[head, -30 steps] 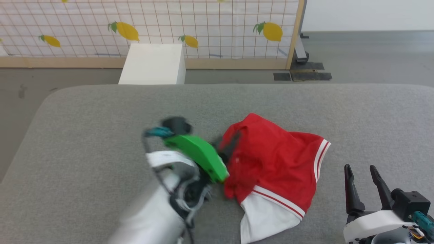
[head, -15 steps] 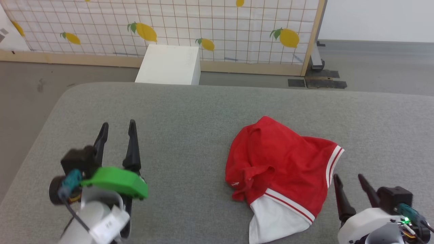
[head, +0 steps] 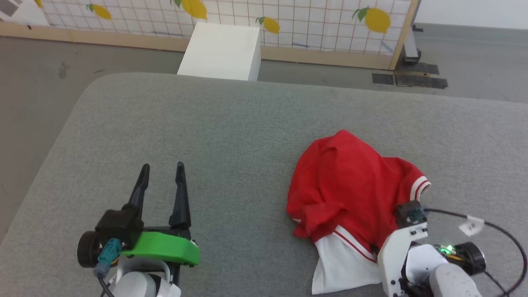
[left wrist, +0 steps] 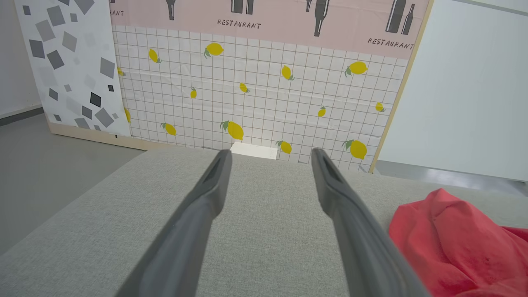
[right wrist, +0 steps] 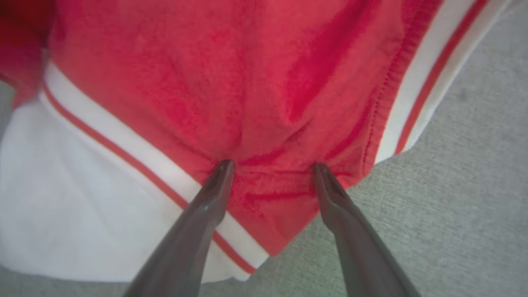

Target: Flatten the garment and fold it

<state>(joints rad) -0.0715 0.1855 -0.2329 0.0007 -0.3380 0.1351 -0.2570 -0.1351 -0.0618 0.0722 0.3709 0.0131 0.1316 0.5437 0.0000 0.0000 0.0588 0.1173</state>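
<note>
The garment [head: 346, 185] is a crumpled red T-shirt on the grey cushion, with a white sleeve [head: 338, 264] spread toward me and a striped trim [head: 420, 186] at its right. In the right wrist view my right gripper [right wrist: 272, 167] is open, both fingertips pressing into the red cloth [right wrist: 231, 82] between the striped bands. From the head, that arm's pale wrist [head: 406, 243] covers its fingers. My left gripper [head: 161, 168] stands open over bare cushion, well left of the garment [left wrist: 453, 235], with nothing between its fingers [left wrist: 214, 185].
The grey cushion [head: 231, 123] drops to the floor at the left and far edges. Beyond its far edge stand a white box [head: 222, 51] and a lemon-print screen [head: 321, 24]. A black cable [head: 501, 231] loops beside my right wrist.
The head camera has shifted. My left gripper left the garment's left side and drew back to the left, open. My right gripper turned down onto the garment's near right part, bunching it.
</note>
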